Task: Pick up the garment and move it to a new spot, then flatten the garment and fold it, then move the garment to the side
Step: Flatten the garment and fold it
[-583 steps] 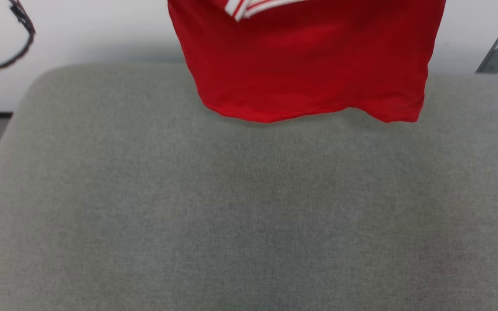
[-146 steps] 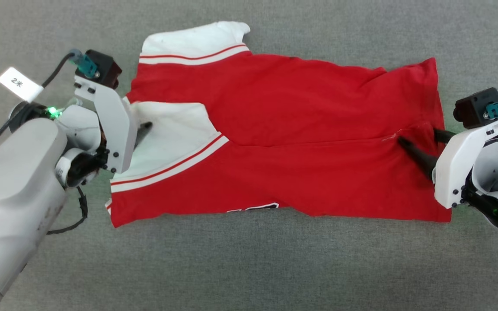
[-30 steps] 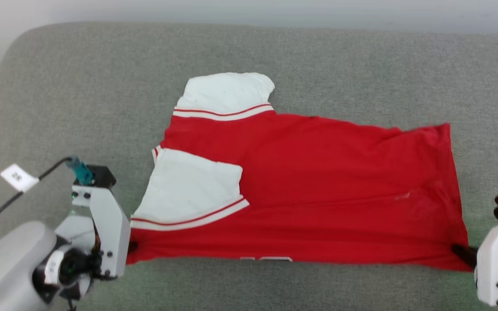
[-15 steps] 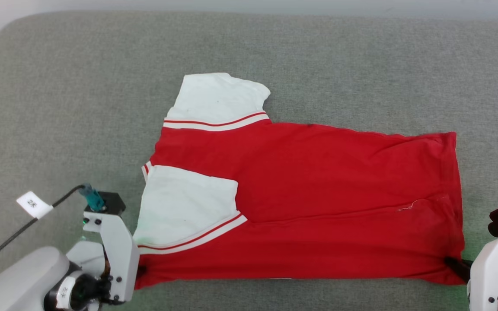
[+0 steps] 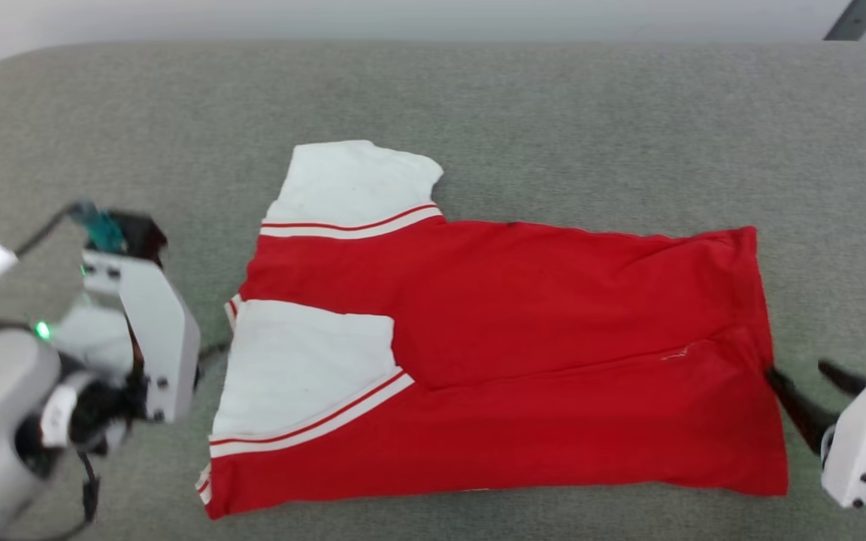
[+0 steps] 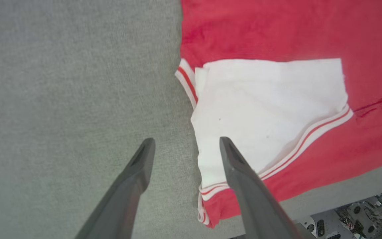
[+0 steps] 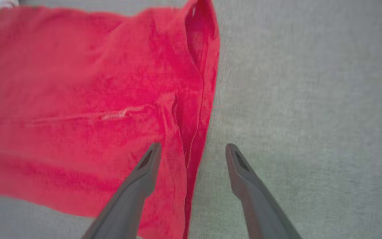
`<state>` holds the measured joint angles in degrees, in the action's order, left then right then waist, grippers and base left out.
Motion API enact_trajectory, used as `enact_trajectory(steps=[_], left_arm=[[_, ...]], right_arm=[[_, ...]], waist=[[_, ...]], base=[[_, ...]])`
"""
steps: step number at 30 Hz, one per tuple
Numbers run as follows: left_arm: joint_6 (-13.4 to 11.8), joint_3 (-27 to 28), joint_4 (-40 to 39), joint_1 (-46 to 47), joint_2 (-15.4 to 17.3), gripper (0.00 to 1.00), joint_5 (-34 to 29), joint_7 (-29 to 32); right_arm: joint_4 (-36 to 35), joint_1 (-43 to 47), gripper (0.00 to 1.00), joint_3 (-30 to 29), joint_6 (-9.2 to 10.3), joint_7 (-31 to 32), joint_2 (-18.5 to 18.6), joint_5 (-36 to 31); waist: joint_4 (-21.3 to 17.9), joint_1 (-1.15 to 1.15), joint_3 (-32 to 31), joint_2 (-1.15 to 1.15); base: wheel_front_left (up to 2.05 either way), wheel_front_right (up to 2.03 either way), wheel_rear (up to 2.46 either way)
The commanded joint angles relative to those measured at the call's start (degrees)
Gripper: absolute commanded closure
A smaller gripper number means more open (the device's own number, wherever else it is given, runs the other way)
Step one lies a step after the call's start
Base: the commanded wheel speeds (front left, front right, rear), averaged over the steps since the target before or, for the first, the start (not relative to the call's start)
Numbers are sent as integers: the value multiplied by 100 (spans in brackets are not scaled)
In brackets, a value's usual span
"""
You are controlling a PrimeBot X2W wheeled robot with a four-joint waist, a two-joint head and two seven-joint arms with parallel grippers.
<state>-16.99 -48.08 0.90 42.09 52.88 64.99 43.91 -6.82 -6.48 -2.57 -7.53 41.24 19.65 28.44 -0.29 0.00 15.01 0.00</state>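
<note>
Flanking garment (image 5: 538, 361): left gripper (image 6: 184, 142), right gripper (image 5: 797, 370).

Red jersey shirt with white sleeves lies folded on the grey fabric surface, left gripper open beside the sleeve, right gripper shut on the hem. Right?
No: the right gripper is open too, its jaws spread either side of the hem of the red jersey shirt, per the right wrist view.

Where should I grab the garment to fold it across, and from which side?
Probably the hem, from the robot's right. The garment lies flat, only its near side folded in, and its hem runs as a fairly straight edge facing the open right gripper, which straddles that edge. The left gripper, also open, faces the bulkier sleeve end, a poorer hold.
</note>
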Motion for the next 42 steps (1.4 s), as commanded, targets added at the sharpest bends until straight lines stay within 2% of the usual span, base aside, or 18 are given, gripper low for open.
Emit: enact_trajectory(steps=[1,3,7,12,17,27,32,40,41,42], left_arm=[[45,4,9,55,-2,0,-44,9],[141,77,83,337,-81,0,-131,-43],[487,143,427,882,-273,0,-444,-325],[991,191,1101,1532,-548,0,-803,-769],[1394,195,1876,2102,-753,0,-1033,-996],[1953,-14,3183,3010,-1121,0,-1167,-511],[2040,-133,3702,3241,-1274,0,-1163,-180],[1980,-402,4230,3200,-1522,0,-1064,642],[1968,-429,4267,3181,-1537,17,-1056,725],[1972,-463,4302,3158,-1549,61,-1046,806]], right_arm=[[-36,-64,0,-6,10,-58,-16,-10],[-164,-197,0,0,10,-424,-71,-86],[-288,-482,0,97,10,-1356,-165,-277],[-186,-837,0,350,10,-2529,-309,-502],[18,-1106,0,573,10,-3306,-430,-705],[345,-1406,0,803,10,-3865,-578,-768],[434,-1491,0,829,10,-3940,-615,-720],[502,-1566,0,755,10,-3920,-603,-718],[506,-1574,0,752,10,-3909,-606,-722],[514,-1587,0,757,10,-3895,-614,-718]], waist=[[-75,0,26,0],[-171,0,81,0],[-404,0,250,0],[-746,0,522,0],[-1042,0,835,0],[-1386,0,1304,0],[-1463,0,1443,0],[-1439,0,1520,0],[-1432,0,1525,0],[-1425,0,1528,0]], base=[[0,0,0],[0,0,0],[0,0,0],[0,0,0],[0,0,0],[0,0,0],[0,0,0],[0,0,0],[0,0,0],[0,0,0]])
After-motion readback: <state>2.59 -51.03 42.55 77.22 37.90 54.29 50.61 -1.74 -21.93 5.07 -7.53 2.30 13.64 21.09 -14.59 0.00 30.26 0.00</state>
